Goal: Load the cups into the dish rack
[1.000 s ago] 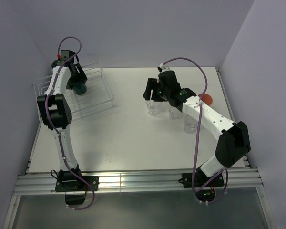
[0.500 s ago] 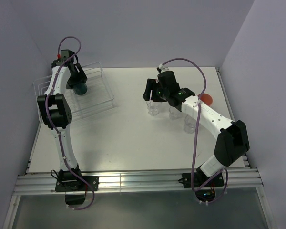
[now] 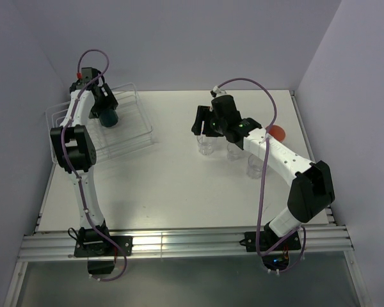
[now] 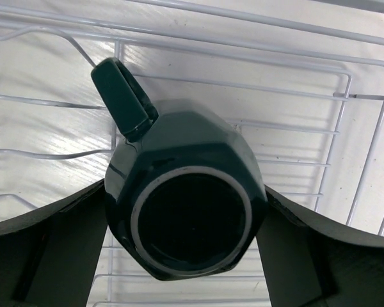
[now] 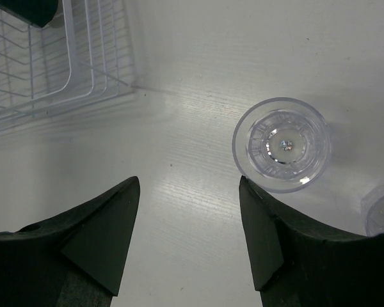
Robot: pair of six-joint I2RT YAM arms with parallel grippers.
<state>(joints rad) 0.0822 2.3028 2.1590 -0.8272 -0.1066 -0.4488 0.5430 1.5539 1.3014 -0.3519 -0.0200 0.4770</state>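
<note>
Progress looks early: no cup is seen resting loose in the dish rack [image 3: 99,125], which sits at the far left corner of the counter. The left gripper [image 4: 185,224] has its jaws closed on either side of the dark green mug [image 4: 185,214], pressing its faceted body, with the mug's base towards the wrist camera and its handle pointing to the upper left of that view. The mug [image 3: 108,117] hangs over the rack's wires, and I cannot tell whether it touches them, so I judge this first cup as being placed, not yet let go.

Four cups wait on the counter towards the far right. The right gripper [image 5: 189,211] hangs with jaws wide apart and empty, just beside one clear tumbler [image 5: 283,144], which stands upright outside the fingers. A second tumbler [image 5: 383,214] shows at the edge of that view. From above, three clear tumblers [image 3: 205,144] stand near each other under the right arm, and the salmon-pink cup [image 3: 277,132] sits by the right edge, partly hidden
</note>
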